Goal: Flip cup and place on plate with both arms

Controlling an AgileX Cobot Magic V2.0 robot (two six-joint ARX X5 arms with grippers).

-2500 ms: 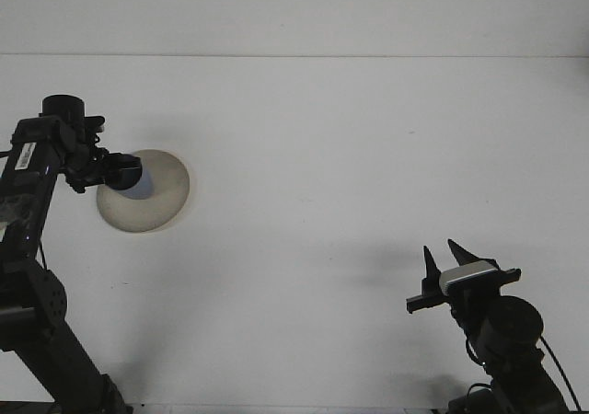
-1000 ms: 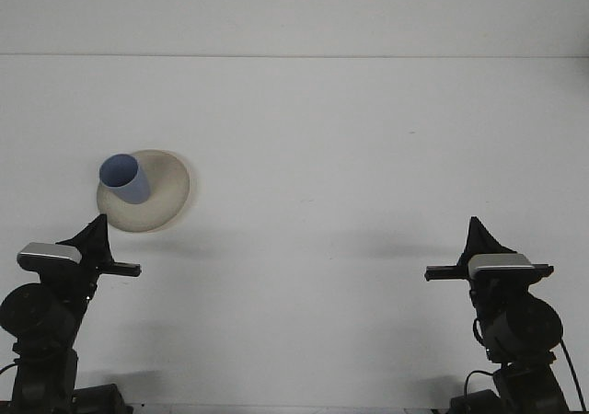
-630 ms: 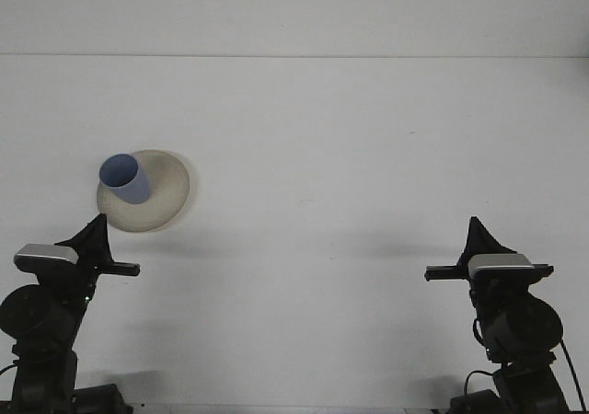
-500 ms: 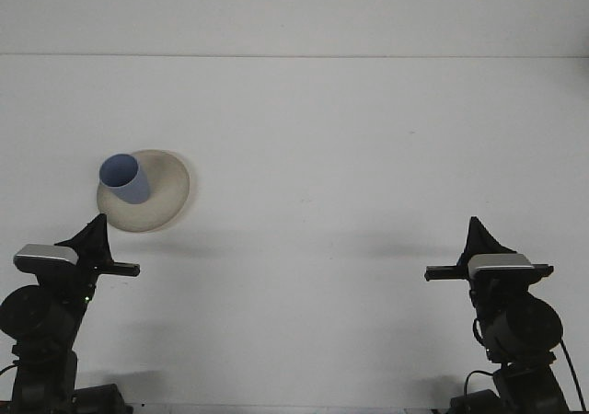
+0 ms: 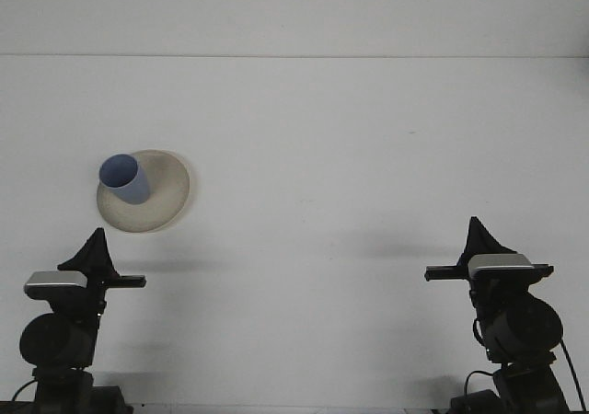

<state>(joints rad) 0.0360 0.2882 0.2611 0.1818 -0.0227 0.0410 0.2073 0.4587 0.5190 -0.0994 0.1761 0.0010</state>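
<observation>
Table [image 5: 350, 156]: white worktop filling the view, its far edge meeting a pale wall along the top.
Plate [image 5: 161, 201]: round, beige, lying flat toward the left edge of the table, about midway between far and near edges.
Cup [image 5: 126, 178]: blue, standing mouth up on the plate's left part, its rim leaning a little past the plate's far-left rim; nothing grips it.
Left gripper [image 5: 96, 245]: black, still moving at the near-left corner, well clear of the plate and nearer the camera than it; fingers drawn together into a single point that aims away from the camera; holds nothing.
Left arm [image 5: 57, 340]: dark round joint housing below the gripper, with a pale grey block and a short black crossbar at the wrist.
Right gripper [image 5: 479, 232]: black, parked at the near-right corner, far from plate and cup; fingers likewise closed to one point aiming away from the camera; holds nothing.
Right arm [image 5: 517, 327]: dark round housing under a grey wrist block and black crossbar; a cable loops down at its base.
</observation>
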